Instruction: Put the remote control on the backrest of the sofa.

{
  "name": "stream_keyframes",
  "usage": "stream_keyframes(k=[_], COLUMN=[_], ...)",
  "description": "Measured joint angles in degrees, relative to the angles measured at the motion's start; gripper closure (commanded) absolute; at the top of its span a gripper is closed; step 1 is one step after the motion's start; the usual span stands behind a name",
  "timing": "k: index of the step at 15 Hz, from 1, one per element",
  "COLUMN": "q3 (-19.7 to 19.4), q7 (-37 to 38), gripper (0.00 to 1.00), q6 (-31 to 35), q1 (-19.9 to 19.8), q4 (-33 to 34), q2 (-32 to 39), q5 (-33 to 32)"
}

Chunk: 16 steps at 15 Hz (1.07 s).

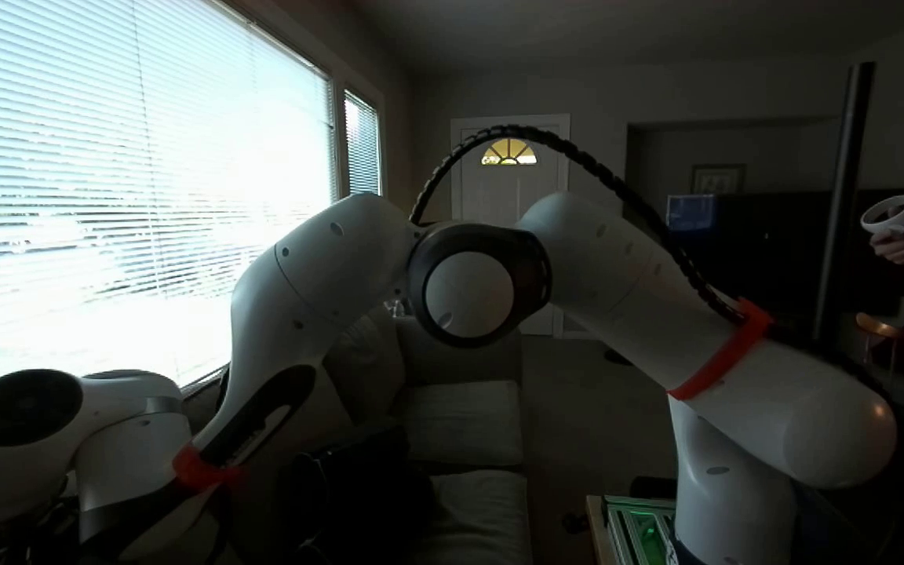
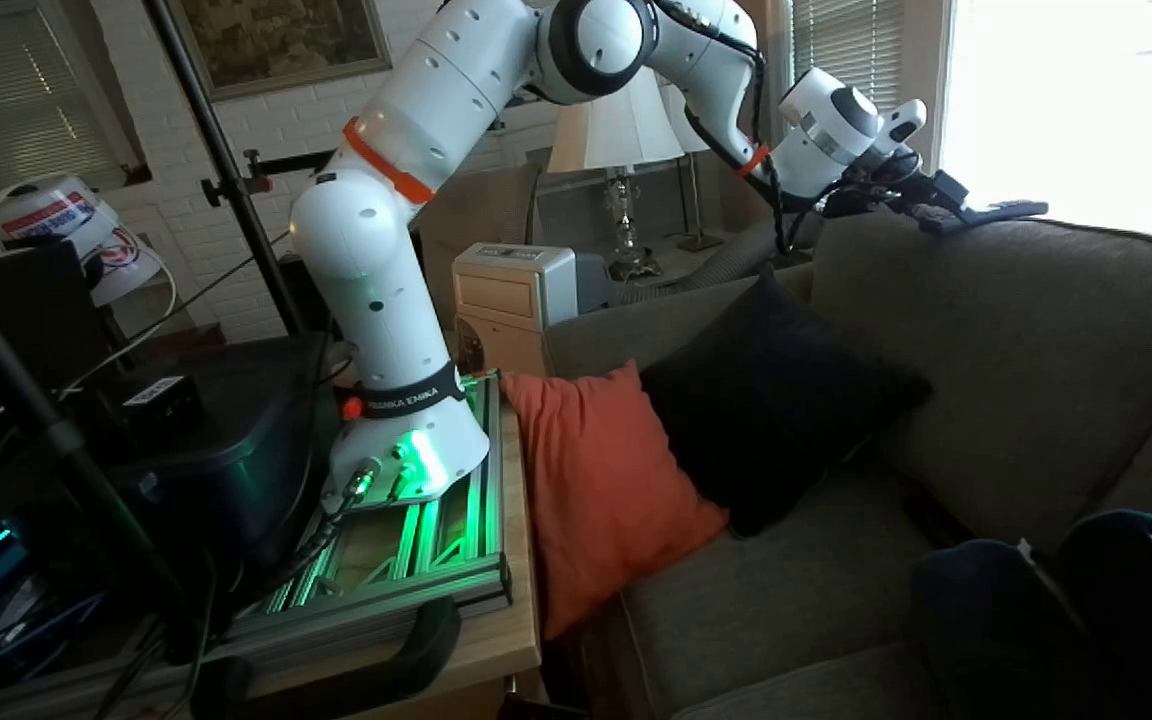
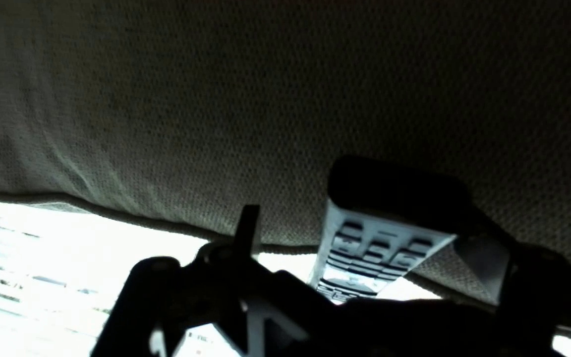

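The remote control (image 2: 1008,211) lies on or just over the flat top edge of the backrest (image 2: 1046,330) of the grey-olive sofa (image 2: 786,590). In the wrist view the remote control (image 3: 374,248) shows its keys, with its dark end toward the camera. My gripper (image 3: 360,223) is open around it: a gap shows between the left finger and the remote, and the right finger is close to its other side. In an exterior view my gripper (image 2: 951,205) is at the backrest's top. Whether the remote rests fully on the fabric is hard to tell.
A black pillow (image 2: 776,400) and an orange pillow (image 2: 606,490) lean at the sofa's end. A dark bulky object (image 2: 1056,600) sits on the seat. A bright window with blinds (image 1: 130,173) is behind the backrest. A lamp (image 2: 621,130) stands beyond the armrest.
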Motion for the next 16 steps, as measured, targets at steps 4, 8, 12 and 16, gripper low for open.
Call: stream_keyframes(k=[4,8,12,16], q3=[-1.18,-0.03,-0.67,-0.88], q7=[-0.04,-2.90,-4.56,-4.83], gripper=[0.00,0.00,0.00,0.00], q6=[2.08,1.79,0.42,0.42], q1=[1.66,2.39,3.35,3.36], q4=[-3.20,-10.75,-19.15,-20.73], q2=[-4.41,-14.34,-23.09,-23.74], q5=[0.35,-1.86,-6.15,-6.26])
